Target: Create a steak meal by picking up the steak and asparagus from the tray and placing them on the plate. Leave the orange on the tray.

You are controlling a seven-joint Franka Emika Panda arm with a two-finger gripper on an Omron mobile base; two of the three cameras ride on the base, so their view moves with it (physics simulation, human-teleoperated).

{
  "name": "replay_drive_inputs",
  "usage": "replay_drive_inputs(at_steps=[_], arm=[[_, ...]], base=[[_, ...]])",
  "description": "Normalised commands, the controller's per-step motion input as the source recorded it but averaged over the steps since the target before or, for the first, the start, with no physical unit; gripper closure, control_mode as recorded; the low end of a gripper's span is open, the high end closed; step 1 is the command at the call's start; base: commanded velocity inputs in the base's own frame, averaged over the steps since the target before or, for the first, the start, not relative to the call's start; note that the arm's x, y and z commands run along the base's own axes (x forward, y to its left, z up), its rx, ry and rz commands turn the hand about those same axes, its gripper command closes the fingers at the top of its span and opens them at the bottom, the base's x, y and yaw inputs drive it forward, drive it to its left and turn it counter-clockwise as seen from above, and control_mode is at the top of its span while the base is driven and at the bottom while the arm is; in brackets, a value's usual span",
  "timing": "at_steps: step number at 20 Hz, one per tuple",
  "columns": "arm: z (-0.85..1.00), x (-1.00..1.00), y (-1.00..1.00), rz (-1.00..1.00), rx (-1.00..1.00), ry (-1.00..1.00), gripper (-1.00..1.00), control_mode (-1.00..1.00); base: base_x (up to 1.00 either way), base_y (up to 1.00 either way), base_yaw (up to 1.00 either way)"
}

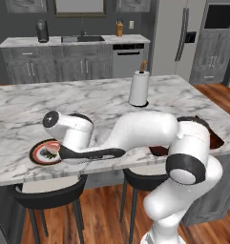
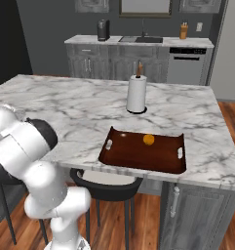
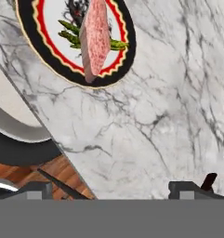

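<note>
Since the steak (image 3: 95, 39) is lying over the asparagus (image 3: 69, 33) on the plate (image 3: 53, 60) and the orange (image 2: 148, 139) is sitting on the tray (image 2: 138, 157), I am judging the placing done and only backing the empty, wide-open gripper (image 3: 118, 186) away remains

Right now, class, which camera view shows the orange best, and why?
The right base view: the orange sits in plain sight on the tray, nothing covering it. In the left base view the arm covers most of the tray. The hand view faces the plate instead.
</note>
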Motion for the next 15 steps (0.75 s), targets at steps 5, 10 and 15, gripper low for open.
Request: replay_drive_inputs(at_steps=[5,10,15], arm=[[0.84,-0.25,-0.65,-0.01,0.16,-0.16,-1.0,-1.0],[0.28,-0.18,-0.73,0.08,0.25,-0.13,-1.0,-1.0],[0.0,-0.14,-1.0,0.13,0.33,-0.05,-1.0,-1.0]], base=[[0.0,0.0,0.0],[0.0,0.0,0.0],[0.0,0.0,0.0]])
